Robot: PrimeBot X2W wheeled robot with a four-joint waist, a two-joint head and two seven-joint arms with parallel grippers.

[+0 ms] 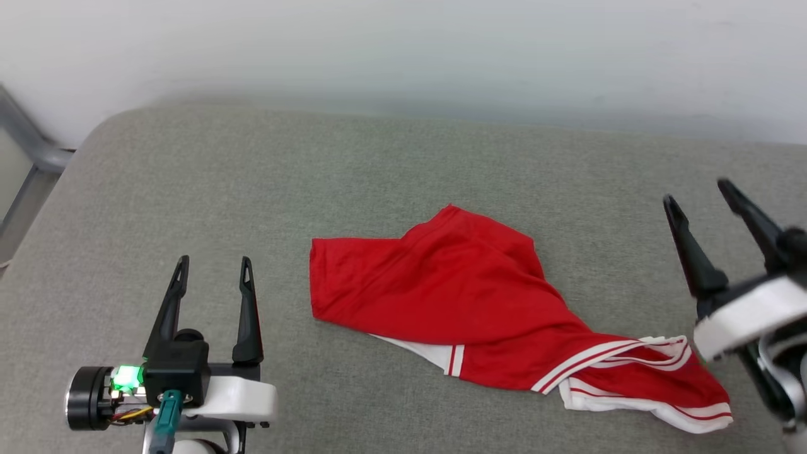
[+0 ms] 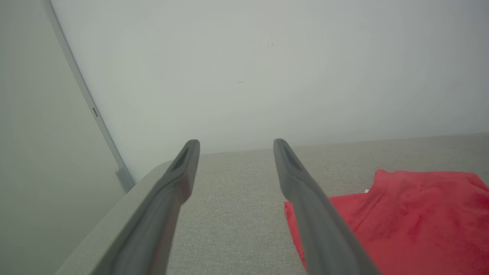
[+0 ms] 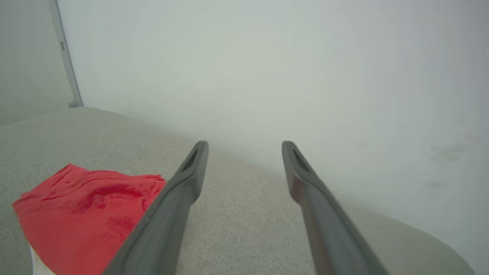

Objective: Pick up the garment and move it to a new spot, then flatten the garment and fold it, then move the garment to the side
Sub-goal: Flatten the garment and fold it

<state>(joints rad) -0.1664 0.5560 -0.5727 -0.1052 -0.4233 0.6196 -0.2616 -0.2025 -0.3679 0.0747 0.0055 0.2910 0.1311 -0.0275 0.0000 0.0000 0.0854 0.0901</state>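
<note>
On the grey padded worktop [image 1: 189,189], a crumpled red jersey T-shirt [image 1: 479,296] is flanked by the left pincer [image 1: 214,268] and right pincer [image 1: 696,195], both spread wide and empty.

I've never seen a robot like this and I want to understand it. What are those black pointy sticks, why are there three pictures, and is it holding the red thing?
The black sticks are the robot's fingers. It has two arms, and each ends in a gripper with two long fingers. The big picture comes from a camera on its head, looking down: the left gripper is at the lower left and the right gripper at the right edge. The other two pictures come from little cameras on its wrists, looking along the fingers of each arm. The red thing is the garment, a crumpled red shirt with white striped sleeves, lying on a grey padded surface by a pale wall. Nothing is held: both grippers are open and apart from it.
</note>
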